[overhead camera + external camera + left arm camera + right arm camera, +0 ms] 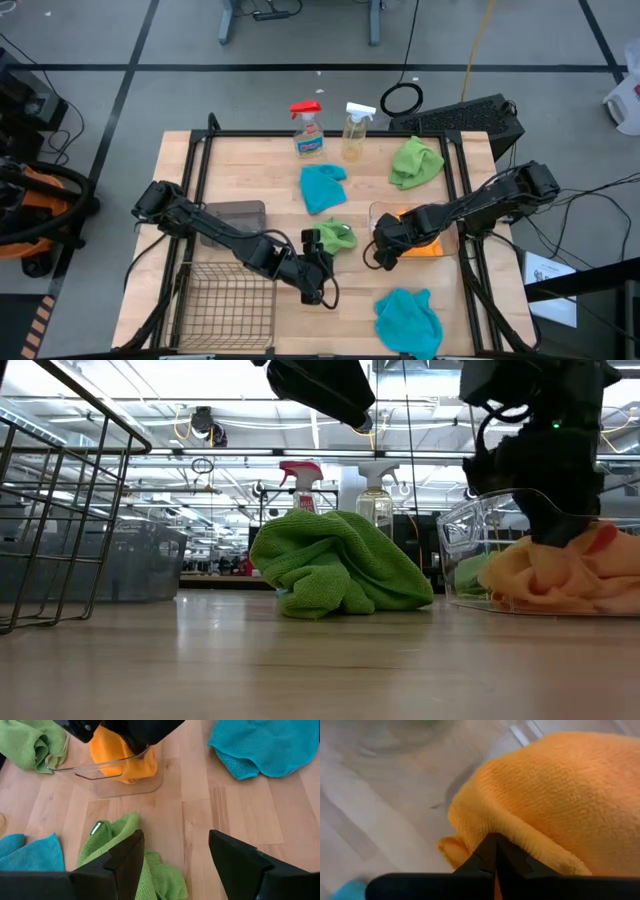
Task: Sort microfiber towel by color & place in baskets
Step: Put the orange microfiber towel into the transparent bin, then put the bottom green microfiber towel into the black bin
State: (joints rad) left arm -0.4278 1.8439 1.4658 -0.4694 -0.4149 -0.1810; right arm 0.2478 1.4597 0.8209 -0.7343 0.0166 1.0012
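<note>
My left gripper [175, 851] is open and hovers over the bare wood just beside a crumpled bright green towel [336, 236] at mid-table; the low view shows it raised above that towel [335, 565]. My right gripper [384, 248] reaches down into the clear tub [376, 212] and is shut on yellow-orange towel [560, 575] that lies in the tub. A second green towel [415, 162] lies toward the far right. One teal towel [322, 187] rests near the bottles, and another [408, 320] lies by the near edge. My right gripper pinches a raised fold of the yellow-orange towel [520, 837] between its two fingers, coming down from above into the tub. The rest of the cloth lies bunched on the tub's floor. One layer or several, I cannot tell.
The wire-mesh basket [228, 300] sits at the near left, and the smoky grey tub [238, 214] lies just beyond it under my left arm. Two spray bottles [308, 128] [356, 130] stand at the far edge. Bare wood lies between the green towel and the near teal towel.
</note>
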